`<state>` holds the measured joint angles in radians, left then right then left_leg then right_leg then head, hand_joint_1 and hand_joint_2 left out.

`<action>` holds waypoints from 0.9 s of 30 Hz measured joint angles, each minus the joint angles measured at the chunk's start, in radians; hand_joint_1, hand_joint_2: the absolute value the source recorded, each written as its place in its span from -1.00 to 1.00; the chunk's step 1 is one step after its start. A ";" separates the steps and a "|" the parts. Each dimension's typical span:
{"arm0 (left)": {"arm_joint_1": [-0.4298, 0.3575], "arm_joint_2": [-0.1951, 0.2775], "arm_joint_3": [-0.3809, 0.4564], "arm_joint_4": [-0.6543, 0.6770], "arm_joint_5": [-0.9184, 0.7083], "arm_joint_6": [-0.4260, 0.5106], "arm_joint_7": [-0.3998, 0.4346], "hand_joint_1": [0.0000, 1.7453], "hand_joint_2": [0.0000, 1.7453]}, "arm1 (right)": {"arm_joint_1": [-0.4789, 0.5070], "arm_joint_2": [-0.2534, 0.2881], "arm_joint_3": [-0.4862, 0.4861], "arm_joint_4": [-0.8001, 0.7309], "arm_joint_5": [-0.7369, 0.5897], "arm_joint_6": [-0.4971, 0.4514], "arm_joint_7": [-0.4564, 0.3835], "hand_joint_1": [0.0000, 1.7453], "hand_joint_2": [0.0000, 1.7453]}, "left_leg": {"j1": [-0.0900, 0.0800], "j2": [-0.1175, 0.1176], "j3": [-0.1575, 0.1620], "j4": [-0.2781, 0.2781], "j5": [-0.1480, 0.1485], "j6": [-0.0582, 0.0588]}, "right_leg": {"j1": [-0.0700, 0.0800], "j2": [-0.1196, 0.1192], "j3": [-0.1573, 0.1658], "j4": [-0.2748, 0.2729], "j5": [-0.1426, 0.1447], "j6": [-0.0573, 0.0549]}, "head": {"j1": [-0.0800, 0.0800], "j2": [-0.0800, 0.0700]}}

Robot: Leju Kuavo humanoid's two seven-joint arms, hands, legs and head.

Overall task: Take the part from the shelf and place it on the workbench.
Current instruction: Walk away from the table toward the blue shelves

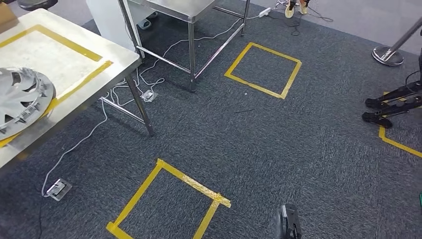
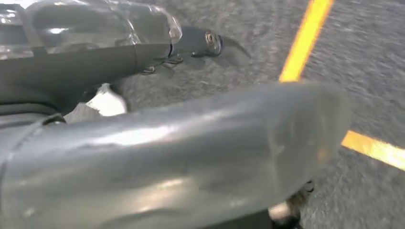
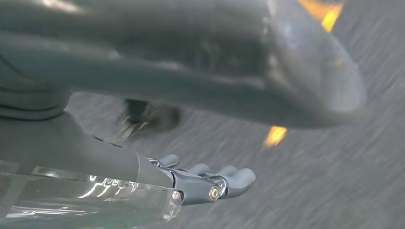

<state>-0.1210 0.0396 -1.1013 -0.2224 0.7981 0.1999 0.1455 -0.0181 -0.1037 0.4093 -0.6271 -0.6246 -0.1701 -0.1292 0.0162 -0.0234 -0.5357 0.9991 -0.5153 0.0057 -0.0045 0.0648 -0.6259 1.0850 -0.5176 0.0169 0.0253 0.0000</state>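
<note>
My right hand (image 3: 205, 183) hangs low over the grey carpet (image 1: 278, 144), fingers stretched out straight and apart with nothing in them; in the head view a dark bit of it shows at the bottom edge. My left hand (image 2: 191, 45) hangs likewise over the carpet beside a yellow tape line (image 2: 305, 40); the fingers look extended and bare, though the thumb fills most of that view, so I judge it empty rather than see it plainly. Just ahead of me lies a taped square (image 1: 166, 201) on the floor, and farther on a second square (image 1: 263, 69). To my left stands the steel workbench (image 1: 74, 69), and the part (image 1: 22, 97), a silver wheel cover, already rests on it, lying flat over the yellow tape at the near edge. I judge it light, thin moulded plastic, stiff enough across the face but with clips along the rim that could snap. Its glossy face looks slippery, so I would hold it by opposite rim edges, between clips.
</note>
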 joint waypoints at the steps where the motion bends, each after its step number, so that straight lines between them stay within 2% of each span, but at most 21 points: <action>1: 0.001 -0.001 0.000 -0.001 -0.001 -0.003 0.004 -1.00 -1.00 | -0.010 0.003 0.010 0.043 0.000 -0.001 0.008 -1.00 -1.00 | -0.002 0.020 0.005 -0.001 -0.004 0.003 | 0.000 -0.029 -0.031 0.059 -0.026 0.006 | 0.007 0.000; 2: 0.002 -0.002 0.000 -0.001 -0.001 -0.006 0.008 -1.00 -1.00 | -0.019 0.006 0.020 0.081 0.001 -0.002 0.017 -1.00 -1.00 | -0.003 0.040 0.008 -0.001 -0.007 0.004 | -0.003 -0.043 -0.064 0.119 -0.048 0.011 | 0.011 0.000; 3: 0.002 -0.003 0.000 -0.001 -0.002 -0.009 0.014 -1.00 -1.00 | -0.024 0.009 0.032 0.116 0.001 -0.004 0.027 -1.00 -1.00 | -0.004 0.058 0.012 -0.001 -0.012 0.004 | -0.006 -0.053 -0.088 0.160 -0.056 0.015 | 0.014 0.000; 4: 0.001 -0.004 -0.001 -0.001 -0.003 -0.012 0.019 -1.00 -1.00 | -0.025 0.011 0.043 0.148 0.000 -0.006 0.037 -1.00 -1.00 | -0.004 0.074 0.015 -0.001 -0.016 0.003 | -0.008 -0.058 -0.095 0.170 -0.046 0.016 | 0.016 0.000; 5: 0.000 -0.007 -0.001 -0.002 -0.004 -0.014 0.024 -1.00 -1.00 | -0.025 0.012 0.052 0.175 -0.001 -0.010 0.045 -1.00 -1.00 | -0.004 0.086 0.020 -0.001 -0.020 0.001 | -0.010 -0.064 -0.084 0.145 -0.021 0.016 | 0.018 0.000; 6: -0.002 -0.010 -0.001 -0.003 -0.005 -0.015 0.028 -1.00 -1.00 | -0.025 0.013 0.060 0.197 -0.002 -0.012 0.052 -1.00 -1.00 | -0.004 0.097 0.026 -0.001 -0.025 -0.001 | -0.011 -0.074 -0.056 0.089 0.015 0.014 | 0.020 0.000; 8: -0.005 -0.016 -0.001 -0.004 -0.007 -0.016 0.033 -1.00 -1.00 | -0.030 0.013 0.070 0.229 -0.004 -0.015 0.057 -1.00 -1.00 | -0.006 0.116 0.034 -0.002 -0.033 -0.009 | -0.002 -0.114 0.004 -0.028 0.057 0.004 | 0.022 0.000; 10: -0.006 -0.019 -0.001 -0.004 -0.008 -0.017 0.035 -1.00 -1.00 | -0.040 0.012 0.078 0.251 -0.004 -0.016 0.059 -1.00 -1.00 | -0.008 0.134 0.040 -0.005 -0.040 -0.018 | 0.011 -0.138 0.026 -0.074 0.057 -0.009 | 0.022 0.000; 12: -0.007 -0.021 -0.001 -0.004 -0.008 -0.017 0.036 -1.00 -1.00 | -0.045 0.012 0.086 0.271 -0.005 -0.016 0.062 -1.00 -1.00 | -0.007 0.145 0.048 -0.009 -0.047 -0.029 | 0.014 -0.121 0.029 -0.081 0.055 -0.021 | 0.021 0.000; 14: -0.009 -0.023 -0.001 -0.005 -0.008 -0.016 0.034 -1.00 -1.00 | -0.047 0.012 0.092 0.288 -0.007 -0.016 0.068 -1.00 -1.00 | -0.002 0.087 0.045 0.015 -0.068 -0.037 | 0.010 -0.101 0.038 -0.092 0.058 -0.032 | 0.017 0.000; 16: -0.008 -0.023 -0.001 -0.006 -0.009 -0.014 0.028 -1.00 -1.00 | -0.054 0.013 0.098 0.299 -0.012 -0.016 0.073 -1.00 -1.00 | 0.000 0.017 -0.007 0.121 -0.120 -0.037 | 0.009 -0.079 0.044 -0.097 0.058 -0.043 | 0.009 0.000; 18: -0.003 -0.022 -0.002 -0.005 -0.009 -0.009 0.023 -1.00 -1.00 | -0.061 0.015 0.105 0.308 -0.018 -0.014 0.072 -1.00 -1.00 | -0.001 0.010 -0.086 0.248 -0.160 -0.036 | 0.013 -0.050 0.047 -0.097 0.056 -0.050 | 0.002 0.000; 19: -0.002 -0.021 -0.002 -0.005 -0.009 -0.006 0.021 -1.00 -1.00 | -0.061 0.017 0.108 0.312 -0.020 -0.013 0.069 -1.00 -1.00 | -0.001 0.013 -0.111 0.274 -0.155 -0.035 | 0.014 -0.034 0.049 -0.096 0.054 -0.051 | -0.001 0.000; 20: -0.001 -0.020 -0.002 -0.005 -0.009 -0.001 0.018 -1.00 -1.00 | -0.060 0.018 0.112 0.316 -0.022 -0.011 0.064 -1.00 -1.00 | -0.001 0.014 -0.117 0.264 -0.128 -0.035 | 0.015 -0.019 0.053 -0.094 0.051 -0.050 | -0.004 0.000; 21: -0.001 -0.019 -0.001 -0.005 -0.009 0.003 0.015 -1.00 -1.00 | -0.058 0.020 0.115 0.320 -0.025 -0.010 0.056 -1.00 -1.00 | -0.001 0.008 -0.106 0.221 -0.086 -0.033 | 0.015 -0.004 0.056 -0.092 0.047 -0.049 | -0.007 0.000; 22: -0.001 -0.018 -0.001 -0.005 -0.008 0.008 0.011 -1.00 -1.00 | -0.057 0.023 0.116 0.322 -0.029 -0.010 0.047 -1.00 -1.00 | 0.001 -0.016 -0.087 0.161 -0.042 -0.032 | 0.014 0.010 0.059 -0.088 0.043 -0.046 | -0.011 0.000; 23: -0.001 -0.016 -0.001 -0.005 -0.006 0.012 0.007 -1.00 -1.00 | -0.058 0.025 0.118 0.325 -0.032 -0.009 0.035 -1.00 -1.00 | 0.005 -0.053 -0.068 0.107 -0.011 -0.030 | 0.014 0.024 0.058 -0.080 0.037 -0.041 | -0.015 0.000; 24: 0.000 -0.015 -0.001 -0.005 -0.004 0.015 0.004 -1.00 -1.00 | -0.060 0.027 0.120 0.327 -0.037 -0.009 0.023 -1.00 -1.00 | 0.008 -0.084 -0.054 0.066 0.005 -0.028 | 0.013 0.037 0.054 -0.072 0.032 -0.036 | -0.017 0.000; 25: 0.001 -0.014 -0.001 -0.005 -0.001 0.019 0.000 -1.00 -1.00 | -0.063 0.029 0.122 0.329 -0.042 -0.008 0.012 -1.00 -1.00 | 0.010 -0.106 -0.046 0.046 0.007 -0.026 | 0.010 0.051 0.048 -0.066 0.029 -0.030 | -0.016 0.000; 26: 0.002 -0.013 -0.001 -0.005 0.003 0.022 -0.002 -1.00 -1.00 | -0.065 0.031 0.124 0.330 -0.045 -0.007 0.004 -1.00 -1.00 | 0.009 -0.106 -0.042 0.041 0.001 -0.023 | 0.006 0.067 0.043 -0.064 0.029 -0.023 | -0.016 0.000; 27: 0.003 -0.012 -0.001 -0.004 0.006 0.025 -0.004 -1.00 -1.00 | -0.066 0.032 0.124 0.332 -0.047 -0.006 -0.001 -1.00 -1.00 | 0.006 -0.089 -0.038 0.038 -0.001 -0.019 | 0.002 0.084 0.039 -0.065 0.030 -0.017 | -0.015 0.000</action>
<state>-0.1180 0.0274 -1.1025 -0.2267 0.8038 0.2253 0.1412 -0.0840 -0.0713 0.5338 -0.2952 -0.6716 -0.1762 -0.1302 0.0224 -0.1126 -0.5732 1.0368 -0.5168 -0.0130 -0.0027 0.1491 -0.5866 1.0200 -0.4873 -0.0003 0.0102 0.0000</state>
